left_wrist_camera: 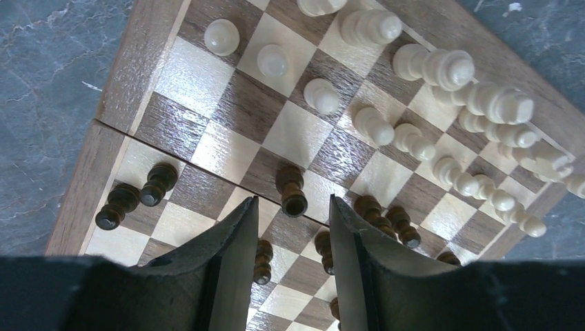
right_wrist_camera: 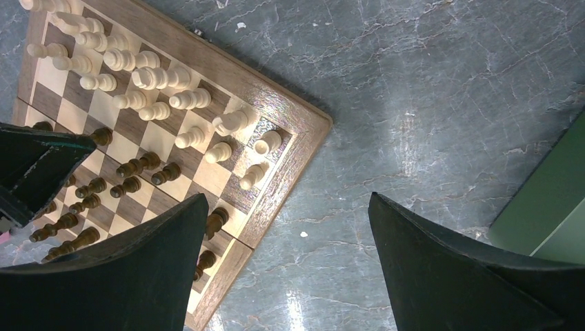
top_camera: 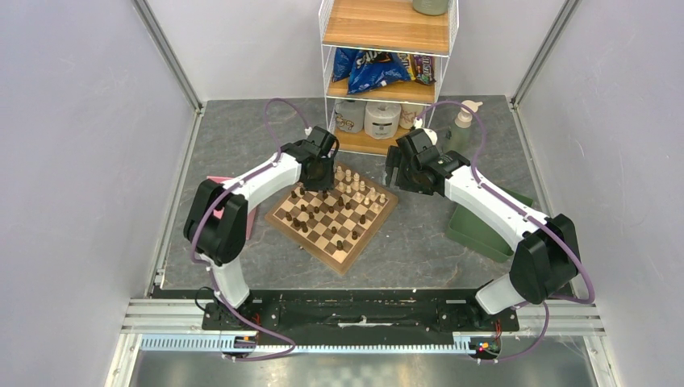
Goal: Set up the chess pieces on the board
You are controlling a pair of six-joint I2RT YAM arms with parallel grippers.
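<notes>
The chessboard [top_camera: 344,264] lies turned like a diamond in the middle of the grey table. Pale cream pieces [top_camera: 356,185] stand along its far right side and dark brown pieces [top_camera: 310,218] are spread over its near left half. My left gripper [top_camera: 321,182] hovers over the board's far left part. In the left wrist view it [left_wrist_camera: 293,201] is open and empty, with one dark piece [left_wrist_camera: 292,185] standing just beyond its tips. My right gripper [top_camera: 395,174] is open and empty over bare table beside the board's right corner [right_wrist_camera: 290,110], as the right wrist view [right_wrist_camera: 288,200] shows.
A pink tray [top_camera: 251,218] lies left of the board, under the left arm. A green tray [top_camera: 476,230] sits at the right, under the right arm. A wire shelf [top_camera: 387,74] with snack bags and rolls stands at the back, a bottle [top_camera: 463,125] beside it.
</notes>
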